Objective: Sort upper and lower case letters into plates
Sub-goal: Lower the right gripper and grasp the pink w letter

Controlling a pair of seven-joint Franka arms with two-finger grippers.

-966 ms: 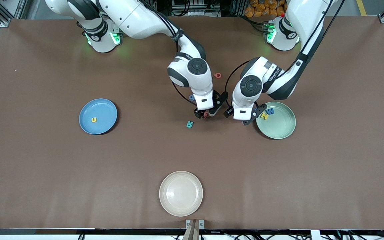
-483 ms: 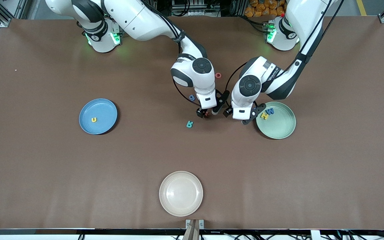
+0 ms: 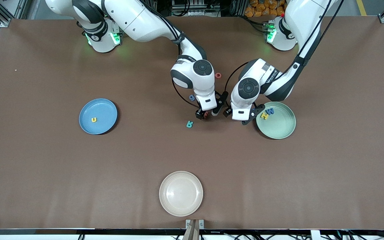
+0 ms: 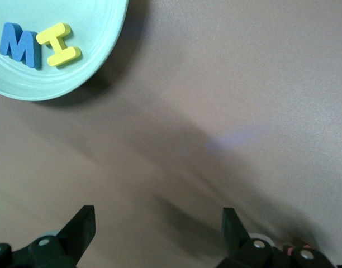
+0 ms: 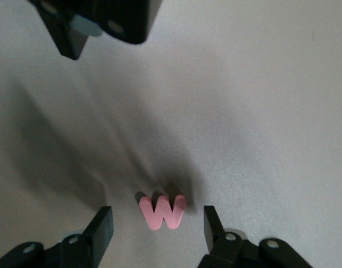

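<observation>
My right gripper (image 3: 206, 114) is open, low over the table's middle, its jaws on either side of a pink-red W (image 5: 162, 211) that lies flat on the table. My left gripper (image 3: 237, 118) is open and empty over bare table beside the mint green plate (image 3: 280, 128), which holds a blue M (image 4: 19, 44) and a yellow I (image 4: 58, 44). The blue plate (image 3: 103, 110) holds a yellow u (image 3: 94, 119). A teal R (image 3: 189, 124), a blue letter (image 3: 192, 97) and a red o (image 3: 217, 75) lie loose near the right gripper.
A cream-white plate (image 3: 181, 193) stands near the front camera's edge of the table. The two hands are close together, and the left gripper's fingers (image 5: 70, 33) show in the right wrist view.
Both hands have shifted only slightly. The right gripper has settled around the pink-red W. Nothing has been taken hold of or let go.
</observation>
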